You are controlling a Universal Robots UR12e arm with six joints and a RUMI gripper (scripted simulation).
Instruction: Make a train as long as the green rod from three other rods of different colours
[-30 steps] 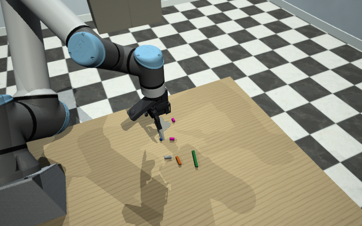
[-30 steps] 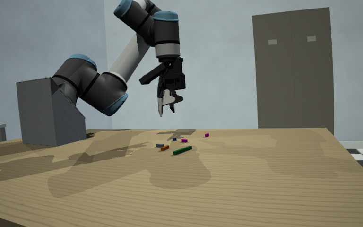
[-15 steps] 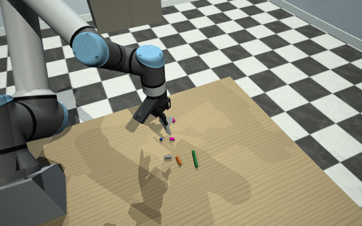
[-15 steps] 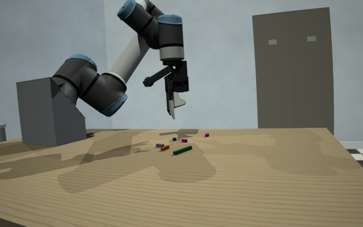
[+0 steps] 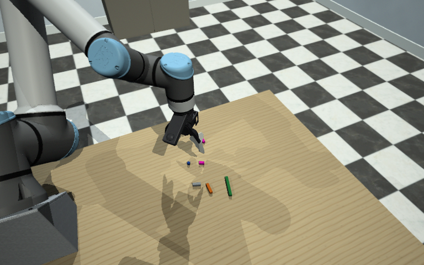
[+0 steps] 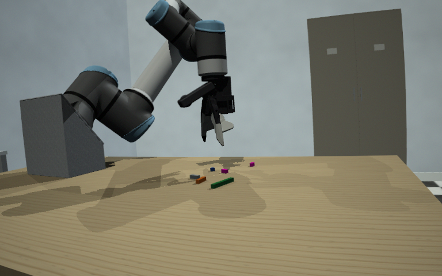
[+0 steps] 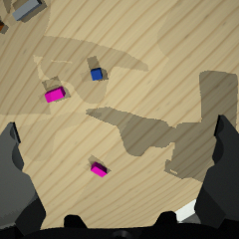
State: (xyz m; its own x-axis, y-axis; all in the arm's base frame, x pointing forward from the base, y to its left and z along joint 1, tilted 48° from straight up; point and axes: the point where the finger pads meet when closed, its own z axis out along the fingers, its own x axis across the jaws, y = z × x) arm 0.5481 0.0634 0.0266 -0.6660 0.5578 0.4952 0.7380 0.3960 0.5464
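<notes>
Top view: your black two-jaw gripper (image 5: pixel 194 142), jaws spread wide with nothing between them, hangs above the pale wood-grained table (image 5: pixel 297 149) (image 6: pixel 228 234) (image 7: pixel 144 90), a little above the frame's centre. Below centre you have one long green rod (image 5: pixel 228 185) (image 6: pixel 222 183), one short orange rod (image 5: pixel 208 187) (image 6: pixel 200 180) (image 7: pixel 1 27) and one small grey rod (image 5: pixel 196 184) (image 6: pixel 194 176) (image 7: pixel 28 9), lying apart. Near the centre lie one small blue block-like rod (image 5: pixel 188 163) (image 6: pixel 212 169) (image 7: pixel 97 74) and one stubby magenta rod (image 5: pixel 201 162) (image 6: pixel 224 171) (image 7: pixel 55 94); a second magenta rod (image 5: pixel 203 141) (image 6: pixel 251 164) (image 7: pixel 99 169) shows beside a fingertip. Exterior view: your gripper (image 6: pixel 213 143) is raised over the table, upper centre; all six rods lie below it. Wrist view: your gripper (image 7: pixel 117 120) frames the second magenta rod, lower centre; blue and first magenta sit above it, grey and a bit of orange upper left.

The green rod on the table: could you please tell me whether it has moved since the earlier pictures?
No, the green rod keeps its place relative to the table's corner.
</notes>
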